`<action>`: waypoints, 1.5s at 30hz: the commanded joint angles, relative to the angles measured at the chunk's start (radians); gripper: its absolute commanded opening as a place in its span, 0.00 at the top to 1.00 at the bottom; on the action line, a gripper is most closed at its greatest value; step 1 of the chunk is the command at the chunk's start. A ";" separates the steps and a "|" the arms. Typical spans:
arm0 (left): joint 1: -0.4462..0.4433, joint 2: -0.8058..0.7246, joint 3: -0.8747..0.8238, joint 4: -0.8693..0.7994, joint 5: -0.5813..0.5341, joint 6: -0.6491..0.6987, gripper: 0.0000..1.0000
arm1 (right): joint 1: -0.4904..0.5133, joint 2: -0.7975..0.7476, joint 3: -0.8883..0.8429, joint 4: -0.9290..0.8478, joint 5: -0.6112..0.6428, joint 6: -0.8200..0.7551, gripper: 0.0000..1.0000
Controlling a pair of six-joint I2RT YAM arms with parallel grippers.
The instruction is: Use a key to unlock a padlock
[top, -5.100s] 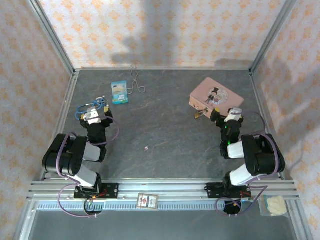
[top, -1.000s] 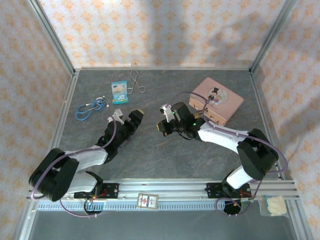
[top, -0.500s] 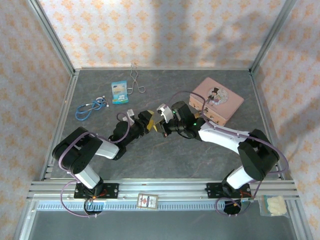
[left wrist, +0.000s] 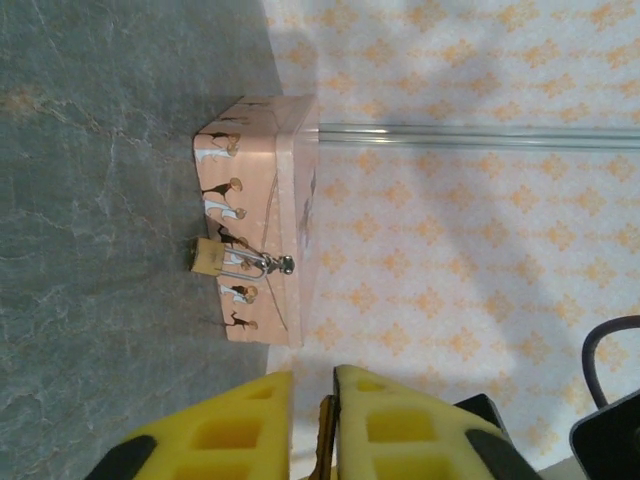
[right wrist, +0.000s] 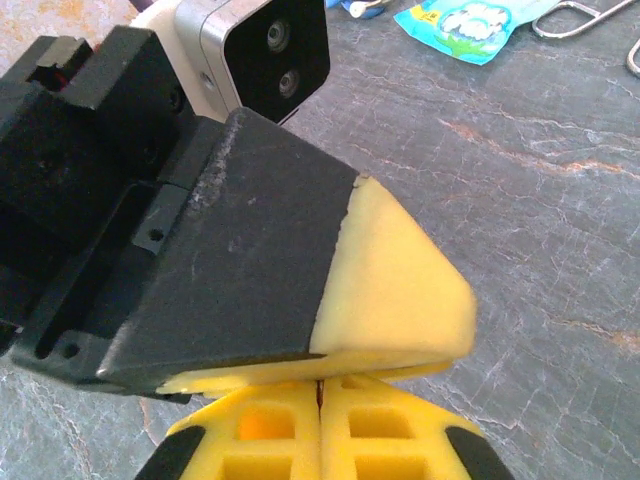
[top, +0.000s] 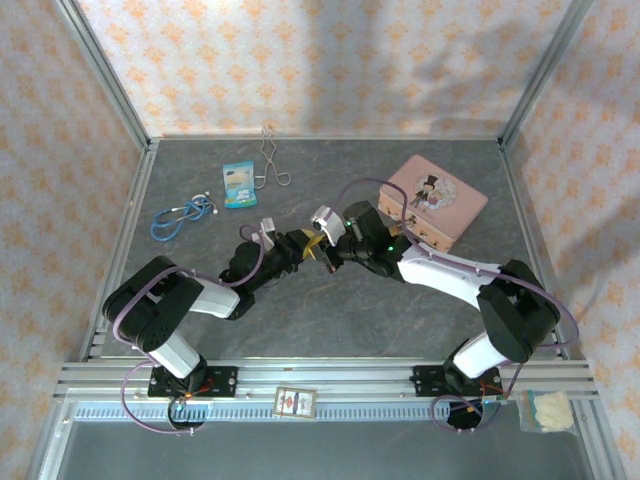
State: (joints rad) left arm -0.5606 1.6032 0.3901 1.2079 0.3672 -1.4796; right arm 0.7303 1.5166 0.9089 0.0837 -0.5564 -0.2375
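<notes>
Left pincer [left wrist: 313, 388] closed; padlock [left wrist: 211, 257] well ahead, on tin [left wrist: 262, 135].

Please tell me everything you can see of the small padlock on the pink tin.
The padlock is tiny: a brass-coloured, roughly rectangular body and a thin silver U-shaped shackle. The shackle hooks through the small clasp on the side wall of the pink tin and looks closed. The body sticks out from that wall, toward the grey table; whether it touches the table cannot be told. Nothing else touches it.
</notes>
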 commanded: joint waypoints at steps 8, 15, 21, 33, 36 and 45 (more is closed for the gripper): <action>-0.009 -0.110 0.022 -0.180 -0.050 0.148 1.00 | -0.002 -0.053 0.015 -0.033 0.047 -0.050 0.98; -0.009 -0.245 0.025 -0.335 -0.175 0.389 1.00 | -0.104 -0.177 -0.054 0.090 0.053 0.165 0.46; -0.009 -0.341 0.018 -0.350 -0.224 0.503 1.00 | -0.133 -0.169 -0.123 0.274 -0.093 0.482 0.44; -0.008 -0.316 -0.009 -0.166 -0.164 0.434 1.00 | -0.095 -0.055 -0.252 0.778 -0.335 0.723 0.53; -0.009 -0.285 0.013 -0.154 -0.112 0.383 1.00 | -0.079 -0.042 -0.215 0.710 -0.330 0.638 0.54; -0.009 -0.240 0.026 -0.084 -0.037 0.309 1.00 | -0.080 0.022 -0.150 0.630 -0.316 0.566 0.55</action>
State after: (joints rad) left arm -0.5632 1.3640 0.3981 1.0286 0.2890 -1.1370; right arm 0.6537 1.5108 0.7311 0.7193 -0.8593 0.3614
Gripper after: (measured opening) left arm 0.046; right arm 0.451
